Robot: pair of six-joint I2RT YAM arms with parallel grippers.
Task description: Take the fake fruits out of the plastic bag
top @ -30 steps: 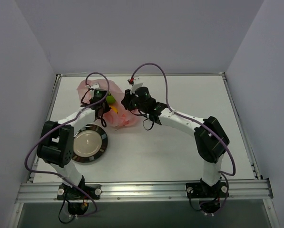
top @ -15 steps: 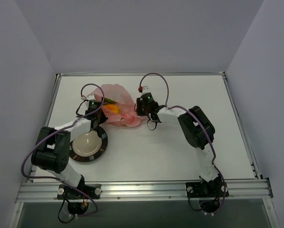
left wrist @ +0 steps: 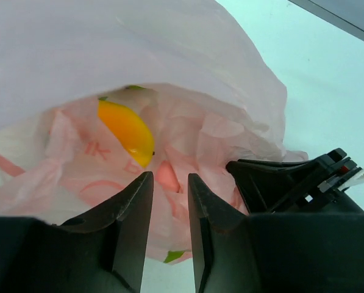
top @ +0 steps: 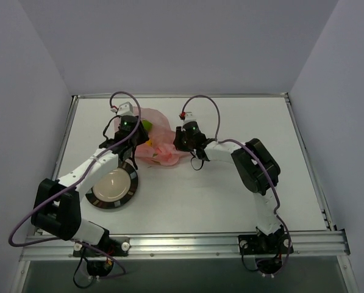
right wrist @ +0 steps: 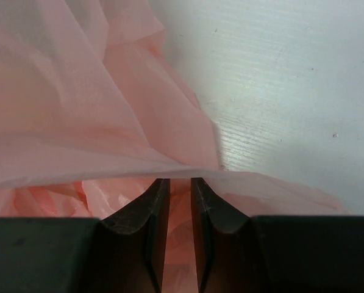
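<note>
**Keep the bag mouth open**

The right end effector [right wrist: 179, 183], nearly closed, pinches the plastic bag [top: 162, 152] film. The left end effector [left wrist: 169, 183] is barely parted, and I cannot tell whether it grips. The orange-yellow fruit [left wrist: 127, 130] lies inside the bag. Lift gently to avoid tearing.

plastic bag [left wrist: 218, 134]: translucent pink, red print | fruit [left wrist: 127, 129]: orange-yellow | plate [top: 111, 206]: dark rim
</note>
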